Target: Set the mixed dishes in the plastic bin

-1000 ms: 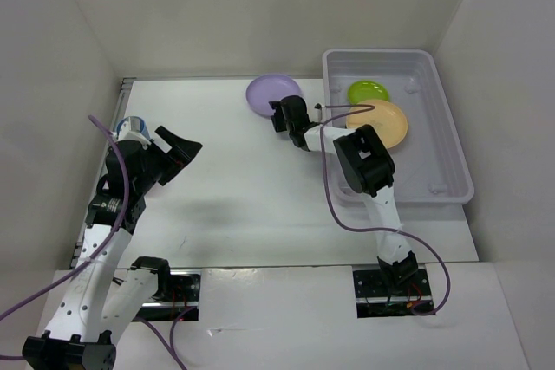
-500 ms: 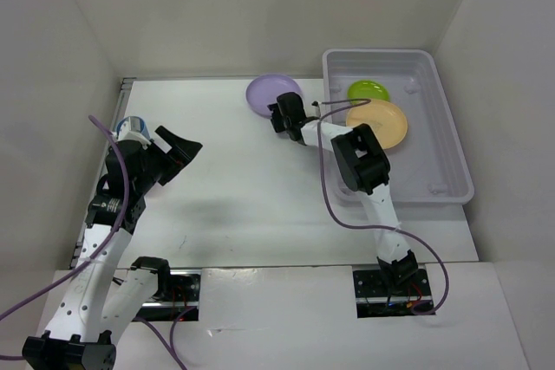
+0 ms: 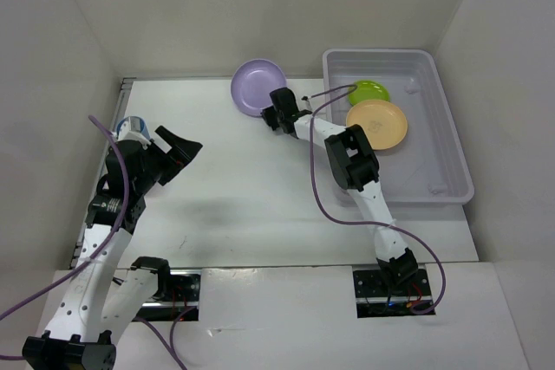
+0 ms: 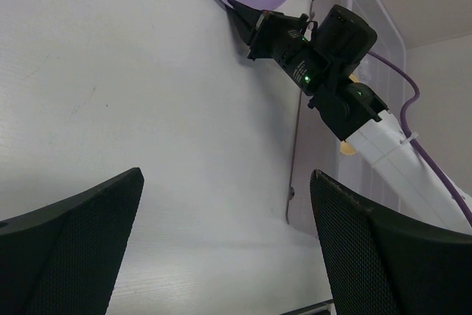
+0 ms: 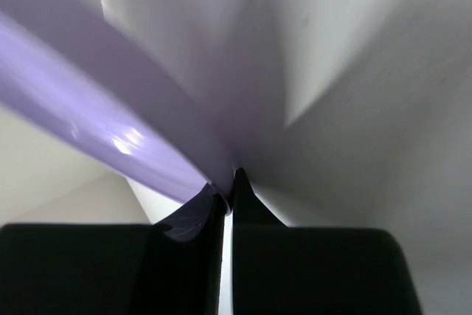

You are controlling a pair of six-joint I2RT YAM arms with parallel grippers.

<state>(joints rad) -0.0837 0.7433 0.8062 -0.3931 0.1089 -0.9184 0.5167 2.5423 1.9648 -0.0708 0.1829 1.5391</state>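
Right gripper [image 3: 270, 113]: its jaws are pressing together on the near rim of the lavender plate [image 3: 258, 86]. The wrist view is showing the two black fingertips [image 5: 214, 198] nipping the plate's thin edge.

Lavender plate: it is sitting outside the bin, just left of the bin's far-left corner, at the far side of the table [image 3: 234, 188]. It is tilting, with the rest of it rising away from the pinched edge.

Right arm: it is stretching from its base far across the table, running along the bin's left wall.

Plastic bin [image 3: 379, 52]: it is standing on the far right of the table, translucent and pale.

Lime green plate [image 3: 368, 90]: it is lying inside the bin, toward the far end.

Pale orange plate [image 3: 379, 124]: it is lying inside the bin, just in front of the green one, their rims meeting or overlapping slightly.

Left gripper [image 3: 178, 148]: its jaws are standing spread wide with nothing between them, over the left side of the table and well apart from plate and bin.

Left wrist view: it is looking between its own mesh-textured pads [image 4: 81, 241] toward the right gripper and the plate.
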